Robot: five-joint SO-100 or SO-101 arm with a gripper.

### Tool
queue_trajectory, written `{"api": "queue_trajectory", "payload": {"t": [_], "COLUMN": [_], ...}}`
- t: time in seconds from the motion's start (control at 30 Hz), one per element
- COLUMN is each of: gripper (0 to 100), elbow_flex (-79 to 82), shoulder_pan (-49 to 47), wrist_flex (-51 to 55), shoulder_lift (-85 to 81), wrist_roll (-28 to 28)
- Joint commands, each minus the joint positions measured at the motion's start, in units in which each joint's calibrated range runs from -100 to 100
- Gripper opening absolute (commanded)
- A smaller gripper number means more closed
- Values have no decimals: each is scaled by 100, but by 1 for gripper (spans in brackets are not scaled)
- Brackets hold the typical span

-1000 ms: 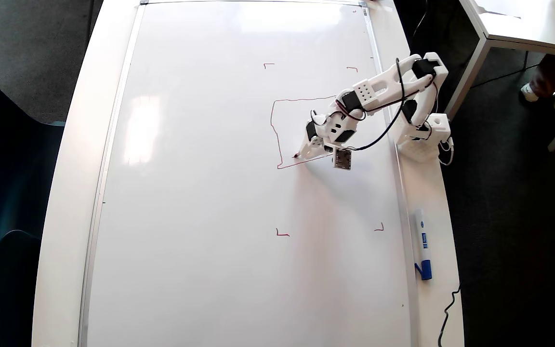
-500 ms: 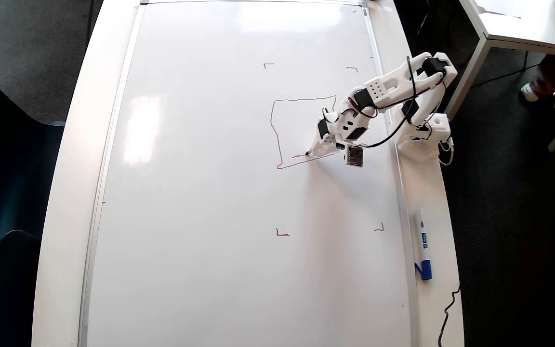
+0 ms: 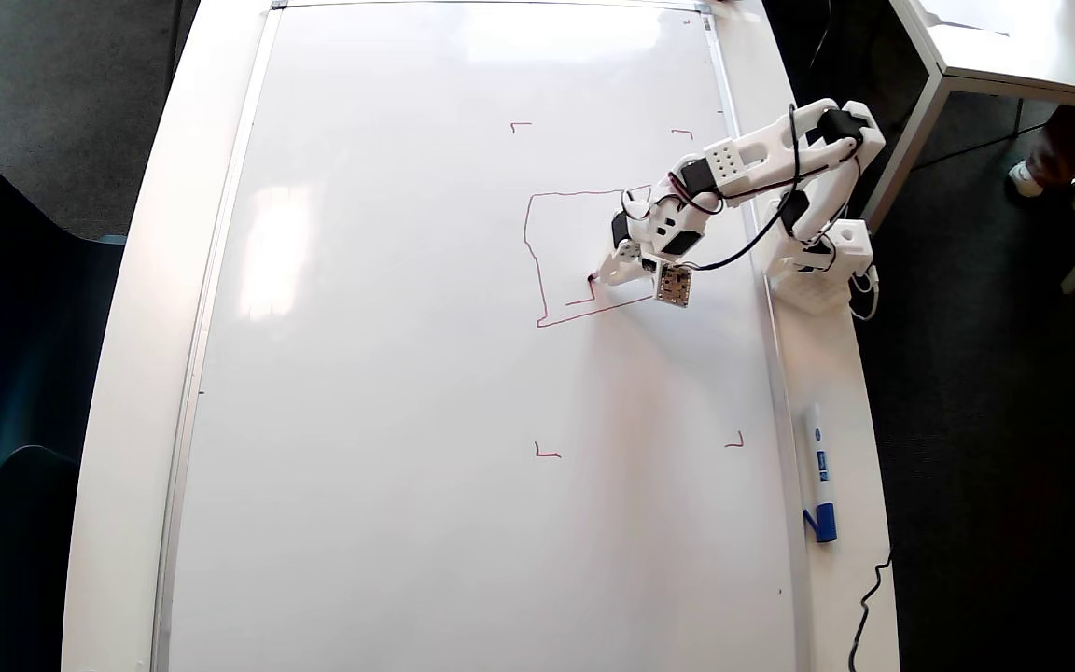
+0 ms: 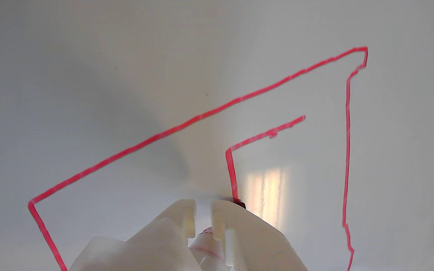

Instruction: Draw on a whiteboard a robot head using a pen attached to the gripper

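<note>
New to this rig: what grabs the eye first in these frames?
The red robot head outline, right of centre on the whiteboard in the overhead view, with an L-shaped stroke begun inside it. The gripper reaches in from the right edge, the pen tip on that stroke's end; the wrist view shows the tip meeting the line. A blue-capped marker lies on the table rim, right.

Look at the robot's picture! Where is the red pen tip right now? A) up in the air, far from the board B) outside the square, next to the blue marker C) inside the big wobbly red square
C: in the overhead view the pen tip sits within the robot head outline, ending a short L-shaped red line on the whiteboard.
</note>
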Motion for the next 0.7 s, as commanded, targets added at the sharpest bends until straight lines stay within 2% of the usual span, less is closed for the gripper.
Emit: {"api": "queue_trajectory", "payload": {"t": [0.0,0.4,0.67], "gripper": [1,1,1], "elbow_flex": [13,-133,-1004], "shoulder_pan": [213,213,190], "wrist_flex": [34,-27,17], "shoulder_lift": [-178,-94,745], "wrist_roll": [32,32,32]}}
